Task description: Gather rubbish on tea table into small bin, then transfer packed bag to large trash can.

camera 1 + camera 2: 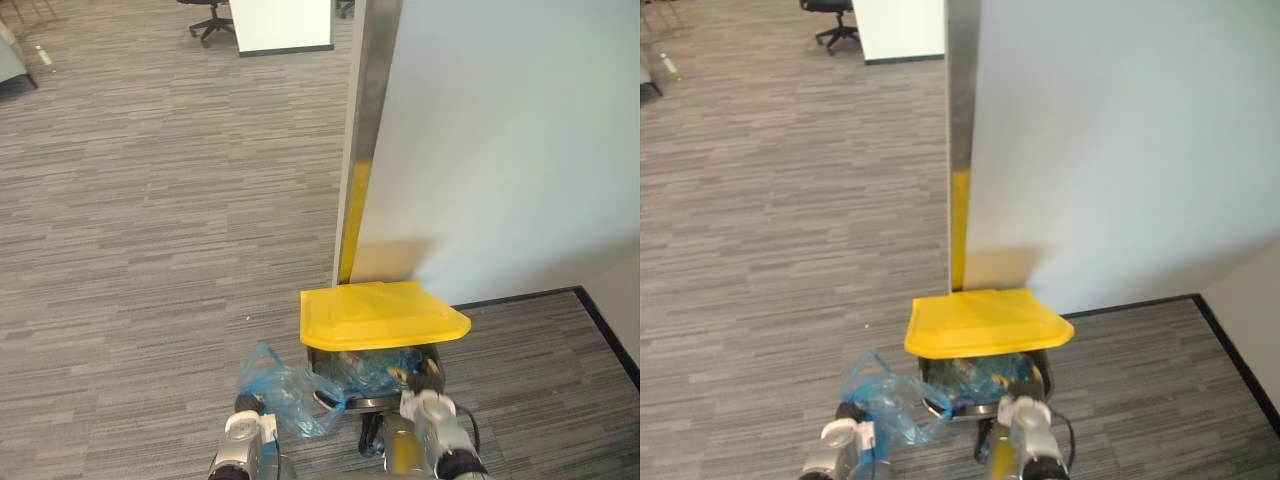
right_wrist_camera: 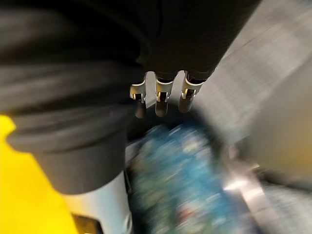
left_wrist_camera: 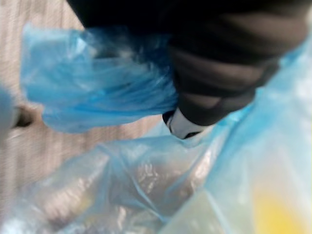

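Fingers [image 2: 161, 100] of the right hand [image 1: 428, 392] hang loosely straight, gripping nothing. Around them spreads grey striped carpet [image 1: 150, 220]; beyond them rise a white wall [image 1: 500, 130] and metal post [image 1: 365, 100]. Just under them stands the trash can [image 1: 372, 403], yellow lid [image 1: 385, 315] raised. Beside them the blue bag [image 1: 290, 395] hangs outside its rim, gripped by the closed left hand [image 3: 219, 83] fingers.

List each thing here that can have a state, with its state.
large trash can: open.
yellow lid: raised above the can's mouth.
blue bag: held by the left hand, hanging outside the can at its left edge.
left hand: buried in the hanging plastic; closed, gripping it.
right hand: open, held over the can.
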Controlling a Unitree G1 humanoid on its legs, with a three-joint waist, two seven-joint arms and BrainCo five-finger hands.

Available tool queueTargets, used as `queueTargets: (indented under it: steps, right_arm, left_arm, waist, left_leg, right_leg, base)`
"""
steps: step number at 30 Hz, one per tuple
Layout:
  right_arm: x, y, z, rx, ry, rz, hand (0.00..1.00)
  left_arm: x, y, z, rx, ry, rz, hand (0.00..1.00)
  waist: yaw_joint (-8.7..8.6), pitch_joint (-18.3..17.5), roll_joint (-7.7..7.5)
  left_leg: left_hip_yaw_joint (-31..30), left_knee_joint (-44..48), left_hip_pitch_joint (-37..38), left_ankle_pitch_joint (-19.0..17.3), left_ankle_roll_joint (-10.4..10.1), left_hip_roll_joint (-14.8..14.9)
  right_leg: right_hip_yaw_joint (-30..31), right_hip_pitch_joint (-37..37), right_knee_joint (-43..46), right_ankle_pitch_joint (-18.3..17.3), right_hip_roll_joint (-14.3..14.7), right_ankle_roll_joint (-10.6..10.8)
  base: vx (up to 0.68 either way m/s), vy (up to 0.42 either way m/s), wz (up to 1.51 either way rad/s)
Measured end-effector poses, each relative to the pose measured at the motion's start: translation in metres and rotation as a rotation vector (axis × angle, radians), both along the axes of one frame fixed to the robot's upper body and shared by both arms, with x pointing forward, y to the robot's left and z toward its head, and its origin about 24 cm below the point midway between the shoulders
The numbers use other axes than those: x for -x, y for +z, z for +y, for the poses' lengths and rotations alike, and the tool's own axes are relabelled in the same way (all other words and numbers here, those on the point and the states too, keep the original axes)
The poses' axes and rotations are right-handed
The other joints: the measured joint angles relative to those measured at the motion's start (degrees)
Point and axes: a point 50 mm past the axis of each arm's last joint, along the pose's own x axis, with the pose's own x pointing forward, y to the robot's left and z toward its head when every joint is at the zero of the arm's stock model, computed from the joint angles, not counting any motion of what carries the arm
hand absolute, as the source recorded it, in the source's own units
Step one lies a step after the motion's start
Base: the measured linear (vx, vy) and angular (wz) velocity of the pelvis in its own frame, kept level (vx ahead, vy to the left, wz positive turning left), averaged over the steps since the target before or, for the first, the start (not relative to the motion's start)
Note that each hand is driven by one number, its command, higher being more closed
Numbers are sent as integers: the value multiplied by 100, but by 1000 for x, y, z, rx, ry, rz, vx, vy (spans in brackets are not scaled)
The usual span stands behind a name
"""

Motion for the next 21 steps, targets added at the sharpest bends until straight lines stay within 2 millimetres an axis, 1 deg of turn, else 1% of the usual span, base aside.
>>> queueTargets:
  steps: [1,2,3,4,5,6,7,8,9,11,12,13,14,15,16,17,18,20,21]
  right_arm:
    - [-14,14,5,8,18,-62,0]
    - [-23,23,8,12,26,-95,0]
    - [-32,34,13,20,45,-136,0]
    - [-35,38,15,22,52,-151,0]
    - [-44,49,19,35,74,-190,0]
    - [-51,59,23,41,88,-219,0]
    - [-53,62,24,42,90,-232,0]
    - [-59,76,25,50,98,-283,0]
    - [-62,81,25,51,99,-302,0]
    - [-76,107,23,65,107,-384,0]
    - [-79,115,22,66,100,-410,0]
    - [-85,128,19,73,93,-453,0]
    - [-88,134,19,77,94,-470,0]
    - [-94,152,18,87,92,-529,0]
    - [-98,164,17,101,89,-564,0]
    - [-102,171,16,101,87,-570,0]
    - [-103,172,16,94,86,-567,0]
    - [-104,173,18,75,79,-563,0]
    - [-106,174,18,76,80,-560,0]
  left_arm:
    - [-9,9,0,-9,-8,-55,100]
    - [-15,15,-2,-4,-14,-90,100]
    - [-22,23,-3,-9,-18,-136,100]
    - [-24,26,-4,-10,-23,-152,100]
    - [-30,34,-7,-3,-31,-200,100]
    - [-35,42,-10,6,-41,-242,100]
    - [-37,45,-11,10,-45,-256,100]
    - [-42,53,-18,23,-67,-297,100]
    - [-43,56,-19,27,-73,-313,100]
    - [-51,73,-29,47,-110,-394,100]
    - [-52,77,-33,53,-124,-414,100]
    - [-55,86,-39,61,-147,-454,100]
    - [-56,89,-41,64,-155,-470,100]
    - [-60,99,-48,77,-181,-519,100]
    - [-61,106,-53,92,-196,-550,100]
    - [-62,112,-59,107,-216,-578,100]
    - [-62,114,-61,116,-225,-588,100]
    - [-63,126,-69,134,-262,-643,100]
    - [-64,129,-70,138,-270,-656,100]
  waist:
    - [34,35,-18]
    - [73,126,-14]
    - [88,240,-12]
    - [96,279,-9]
    - [99,321,-3]
    - [120,389,-23]
    - [135,424,-24]
    - [175,487,-23]
    - [180,510,-24]
    - [191,613,-6]
    - [187,633,4]
    - [188,640,-5]
    - [187,649,-9]
    - [181,676,-9]
    - [168,702,-11]
    - [164,708,-10]
    - [164,708,-10]
    - [150,711,-12]
    - [143,712,-13]
  left_leg:
    - [2,101,-189,-2,4,-1]
    - [1,179,-267,-10,18,12]
    - [2,231,-341,-57,88,29]
    - [2,230,-353,-85,141,33]
    - [-6,232,-468,-221,228,54]
    - [-1,265,-547,-245,184,57]
    - [0,267,-551,-246,184,58]
    - [-17,274,-609,-246,183,97]
    - [-26,277,-623,-246,183,104]
    - [-44,278,-666,-242,176,137]
    - [-51,279,-679,-239,171,151]
    - [-49,287,-742,-228,149,178]
    - [-47,293,-763,-218,131,186]
    - [-57,348,-862,-171,39,206]
    - [-57,371,-902,-156,11,210]
    - [-59,386,-917,-148,-5,217]
    - [-59,395,-917,-143,-14,222]
    - [-48,445,-930,-151,-24,223]
    - [-48,447,-930,-163,-42,222]
  right_leg:
    - [-9,-128,-14,52,-16,-19]
    - [-27,-145,-33,84,-17,-52]
    - [-61,-160,-87,117,-16,-55]
    - [-71,-164,-111,119,-11,-30]
    - [-93,-251,-161,184,-2,12]
    - [-78,-306,-212,265,14,33]
    - [-64,-306,-231,292,23,33]
    - [-59,-315,-331,360,64,10]
    - [-59,-316,-359,378,81,3]
    - [-83,-326,-424,422,127,-35]
    - [-96,-334,-424,422,137,-35]
    - [-99,-402,-414,424,162,-40]
    - [-99,-429,-405,435,168,-57]
    - [-103,-528,-342,455,176,-88]
    - [-104,-583,-282,454,166,-87]
    - [-113,-595,-261,453,164,-85]
    - [-114,-595,-250,451,165,-83]
    - [-98,-595,-240,450,161,-82]
    - [-93,-595,-240,450,160,-82]
  base:
    - [-73,-37,13]
    - [-145,-68,15]
    - [-89,-44,10]
    - [-143,-58,10]
    - [-94,-35,0]
    - [-131,-48,-3]
    - [-103,-60,-9]
    - [-81,-51,-5]
    - [-51,-55,-6]
    - [3,-39,-3]
    - [28,-47,-1]
    - [29,-39,-1]
    - [41,-42,-4]
    - [44,-33,-1]
    - [53,-31,1]
    - [45,-16,1]
    - [38,-4,0]
    - [0,0,0]
    - [0,0,0]
